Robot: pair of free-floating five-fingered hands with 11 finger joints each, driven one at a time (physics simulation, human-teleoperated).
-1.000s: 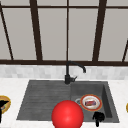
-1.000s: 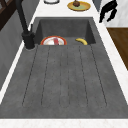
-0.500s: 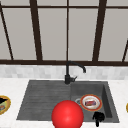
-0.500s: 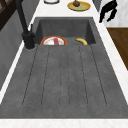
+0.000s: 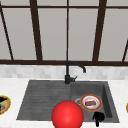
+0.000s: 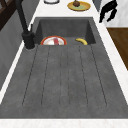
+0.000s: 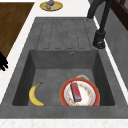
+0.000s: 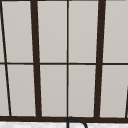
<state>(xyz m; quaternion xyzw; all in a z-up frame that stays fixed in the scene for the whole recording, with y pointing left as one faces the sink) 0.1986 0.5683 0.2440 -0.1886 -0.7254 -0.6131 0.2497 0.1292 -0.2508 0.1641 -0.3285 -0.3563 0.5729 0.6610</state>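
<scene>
Right hand [image 5: 98,118] hovers at the sink basin's front rim, fingers loosely curled down, pinching nothing. Nearest: yellow banana, then red-rimmed round plate [image 5: 91,102] carrying a red block [image 7: 75,91]. Descending off-centre risks tipping that plate

a hand [image 5: 98,117] hovers, fingers hanging down loosely curled.
</scene>
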